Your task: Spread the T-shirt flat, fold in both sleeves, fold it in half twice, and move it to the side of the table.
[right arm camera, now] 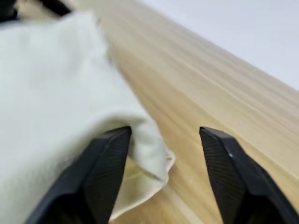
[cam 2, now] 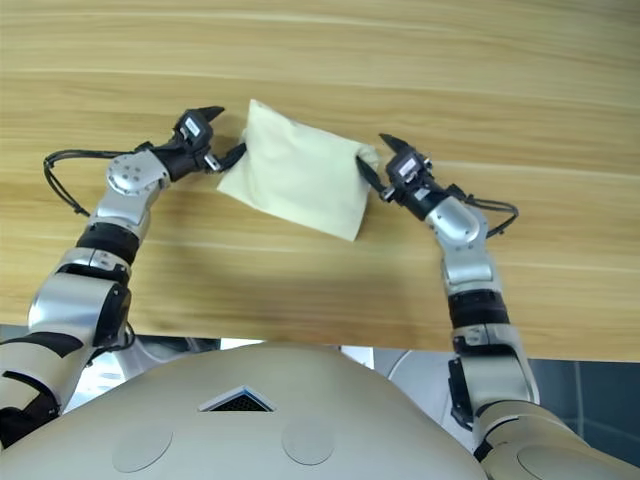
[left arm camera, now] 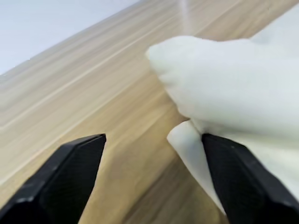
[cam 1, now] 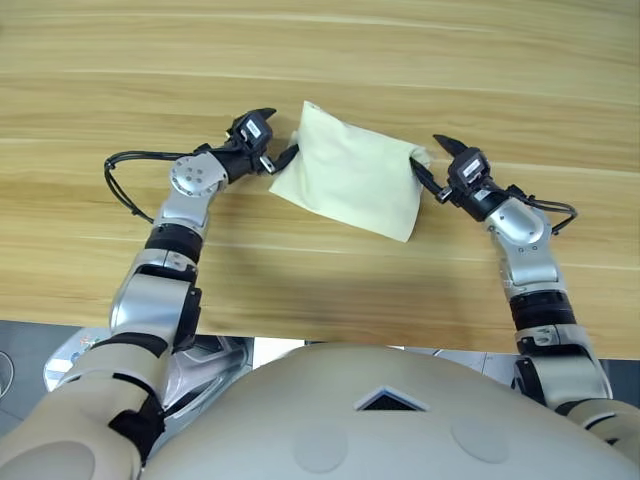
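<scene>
Left tool (cam 1: 281, 134) spread wide, gripping nothing, one finger touching folded T-shirt (cam 1: 350, 180) | right tool (cam 1: 430, 155) likewise, opposite edge

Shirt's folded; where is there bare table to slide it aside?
Crowded only at the two ends of the T-shirt, where the left gripper and right gripper sit open against the cloth. Bare table lies beyond the shirt, on its near side, and outward of each gripper toward either end.

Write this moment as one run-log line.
state: T-shirt folded, on table | left gripper: open, at its left edge | right gripper: open, at its right edge
</scene>
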Robot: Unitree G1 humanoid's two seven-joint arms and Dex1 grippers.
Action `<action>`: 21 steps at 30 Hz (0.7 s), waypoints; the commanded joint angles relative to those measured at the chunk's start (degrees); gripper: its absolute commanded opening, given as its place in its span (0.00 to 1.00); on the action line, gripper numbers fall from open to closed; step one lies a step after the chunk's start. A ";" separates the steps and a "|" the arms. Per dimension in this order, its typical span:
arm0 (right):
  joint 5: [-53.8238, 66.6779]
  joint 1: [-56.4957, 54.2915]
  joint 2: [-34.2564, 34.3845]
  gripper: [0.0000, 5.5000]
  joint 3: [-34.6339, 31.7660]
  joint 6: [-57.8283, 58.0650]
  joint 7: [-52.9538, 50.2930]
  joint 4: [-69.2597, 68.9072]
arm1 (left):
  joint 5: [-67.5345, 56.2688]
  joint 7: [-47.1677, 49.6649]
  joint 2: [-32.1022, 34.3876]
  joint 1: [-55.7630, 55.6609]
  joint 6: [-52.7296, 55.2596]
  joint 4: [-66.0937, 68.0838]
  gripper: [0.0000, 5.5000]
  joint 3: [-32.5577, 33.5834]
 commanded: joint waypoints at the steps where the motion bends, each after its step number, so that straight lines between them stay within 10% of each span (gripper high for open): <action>1: 5.39 -0.55 0.84 0.62 -3.34 1.58 1.88 -0.86 | 4.16 4.55 0.14 -0.15 0.71 4.83 0.82 -0.88; 6: 4.58 -0.62 -1.89 0.77 -7.56 0.22 0.09 1.97 | -0.61 7.27 1.61 -1.45 -3.52 5.56 0.95 5.14; 13: -18.64 -6.85 -7.87 0.98 -2.28 -0.43 -19.66 16.97 | -21.13 -14.89 -0.05 4.44 -7.78 -8.94 0.98 14.19; 21: -27.67 -9.03 -3.11 0.88 3.02 -4.94 -30.27 3.78 | -47.14 -36.93 -2.24 13.32 10.41 -34.42 0.81 19.23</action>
